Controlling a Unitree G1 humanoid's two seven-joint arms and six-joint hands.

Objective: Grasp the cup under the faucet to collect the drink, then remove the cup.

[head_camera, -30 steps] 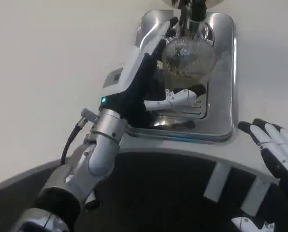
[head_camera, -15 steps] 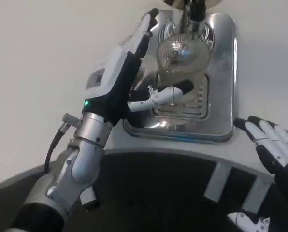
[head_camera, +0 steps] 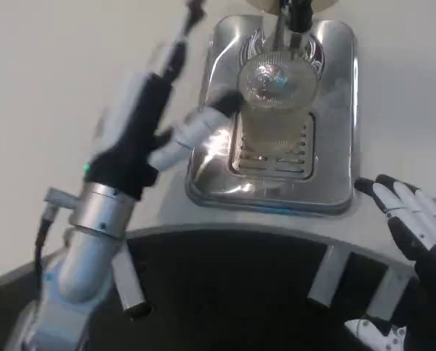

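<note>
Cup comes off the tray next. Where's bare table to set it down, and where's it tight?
Bare white table lies left of the drip tray, beyond the left hand, and right of the tray above the right hand. Tight spot: the cup under the faucet.

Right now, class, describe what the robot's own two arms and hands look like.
The left hand has a white back, black palm side and white fingers, with a small green light near the wrist. Its forearm is silver metal, with a black cable. The right hand has white-and-black fingers.
</note>
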